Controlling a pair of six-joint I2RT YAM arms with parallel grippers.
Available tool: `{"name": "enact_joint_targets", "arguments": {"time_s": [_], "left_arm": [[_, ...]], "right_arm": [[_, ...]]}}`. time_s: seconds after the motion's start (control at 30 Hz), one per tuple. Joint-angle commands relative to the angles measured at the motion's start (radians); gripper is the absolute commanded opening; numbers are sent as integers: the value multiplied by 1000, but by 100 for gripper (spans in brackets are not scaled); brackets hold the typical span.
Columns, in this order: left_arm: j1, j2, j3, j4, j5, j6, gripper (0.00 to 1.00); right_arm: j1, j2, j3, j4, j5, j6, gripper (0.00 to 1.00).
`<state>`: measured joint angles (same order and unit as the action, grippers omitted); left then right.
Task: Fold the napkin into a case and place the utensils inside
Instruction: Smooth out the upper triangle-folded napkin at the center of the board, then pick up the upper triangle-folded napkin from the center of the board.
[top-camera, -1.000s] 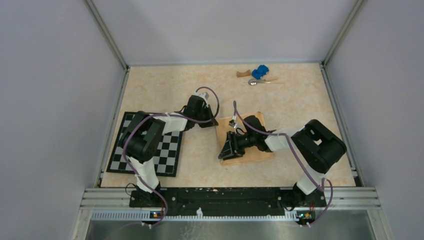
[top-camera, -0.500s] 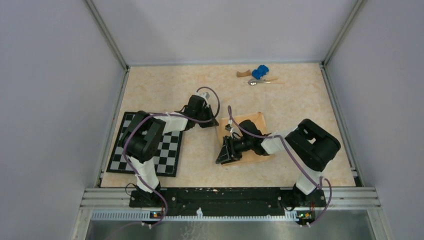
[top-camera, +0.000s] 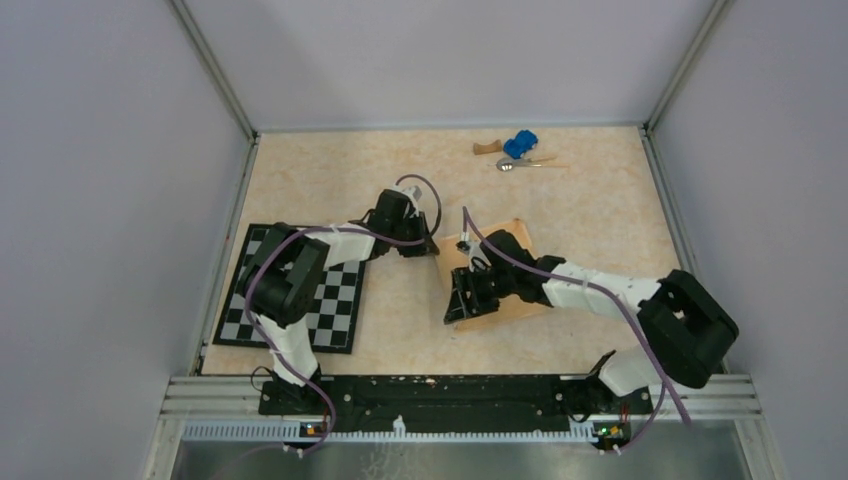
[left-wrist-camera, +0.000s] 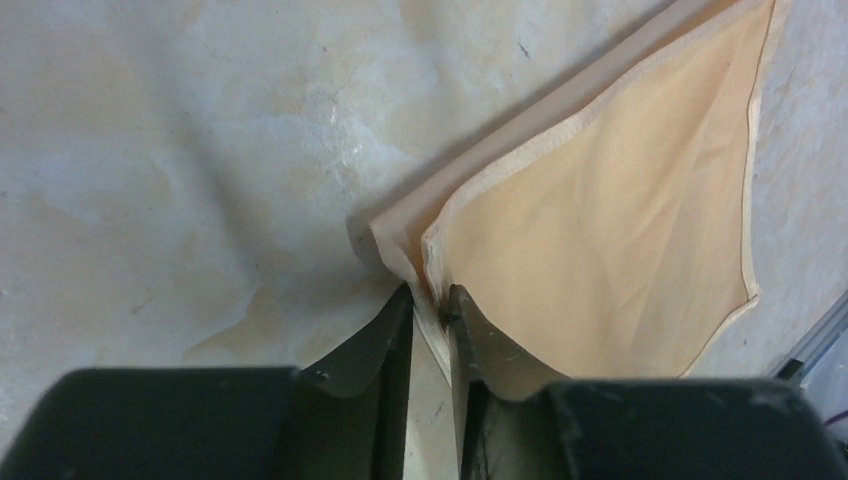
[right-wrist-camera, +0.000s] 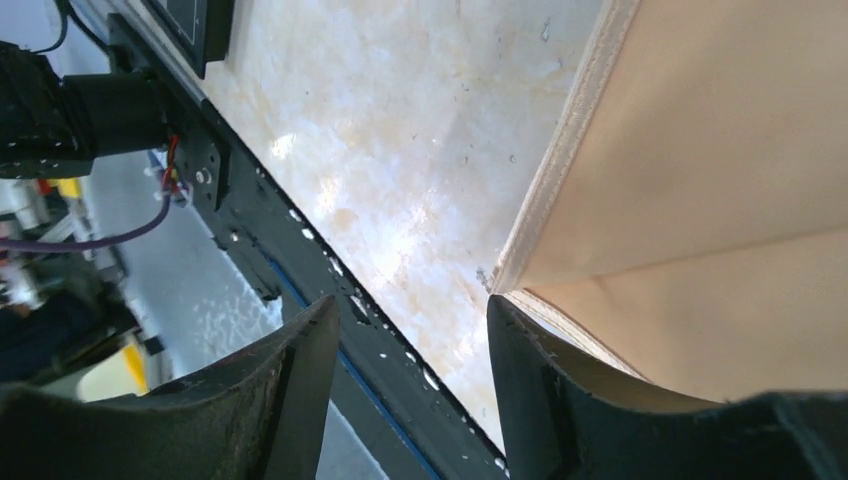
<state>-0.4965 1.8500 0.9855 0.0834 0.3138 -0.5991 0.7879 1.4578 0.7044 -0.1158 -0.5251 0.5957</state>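
Observation:
The peach-orange napkin (top-camera: 505, 300) lies folded on the table's middle, mostly under my right arm. My left gripper (top-camera: 428, 246) is just opening at the napkin's far left corner (left-wrist-camera: 425, 262), the cloth edge between the slightly parted fingertips. My right gripper (top-camera: 458, 308) is open at the napkin's near left corner; one finger (right-wrist-camera: 540, 380) hovers near the layered cloth (right-wrist-camera: 720, 200), the other (right-wrist-camera: 290, 370) over bare table. A silver spoon (top-camera: 512, 163) lies at the back, beside the toys.
A checkerboard mat (top-camera: 330, 300) lies at the left, under my left arm. A blue toy car (top-camera: 519, 144) and a brown wooden block (top-camera: 487, 148) sit at the back. The black front rail (right-wrist-camera: 250, 230) runs close to my right gripper.
My right arm's elbow has swung out to the right, and its gripper shifted slightly along the napkin's near left corner. My left gripper has begun to open at the far corner.

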Motion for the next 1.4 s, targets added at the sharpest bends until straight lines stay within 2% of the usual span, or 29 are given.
{"name": "enact_joint_targets", "arguments": {"time_s": [0.0,0.1,0.17,0.4,0.5,0.63,0.77,0.87,0.97,1.2,1.37], "left_arm": [[3,-94,6,-62,41,40,27],[22,-175,-37,-77,48,46,34],[41,-240,-60,-112,59,63,39],[104,-534,-112,-261,48,122,48],[113,-639,-148,-297,56,123,50],[116,-729,-186,-318,79,112,51],[117,-780,-225,-310,92,97,51],[118,-794,-239,-318,96,97,52],[118,-807,-252,-325,95,100,52],[122,-836,-265,-345,90,109,52],[127,-865,-266,-374,59,121,52]], "right_arm": [[35,-94,103,-280,206,-107,55],[77,-74,181,-376,327,-100,49],[121,-19,263,-445,415,-88,42],[230,237,521,-664,635,-77,33],[244,295,576,-715,658,-73,28],[254,321,595,-729,663,-70,30],[254,358,607,-720,634,-72,31],[255,376,624,-725,637,-65,24],[255,378,627,-720,632,-63,23],[256,407,632,-712,624,-60,34],[263,417,634,-707,623,-54,33]]}}
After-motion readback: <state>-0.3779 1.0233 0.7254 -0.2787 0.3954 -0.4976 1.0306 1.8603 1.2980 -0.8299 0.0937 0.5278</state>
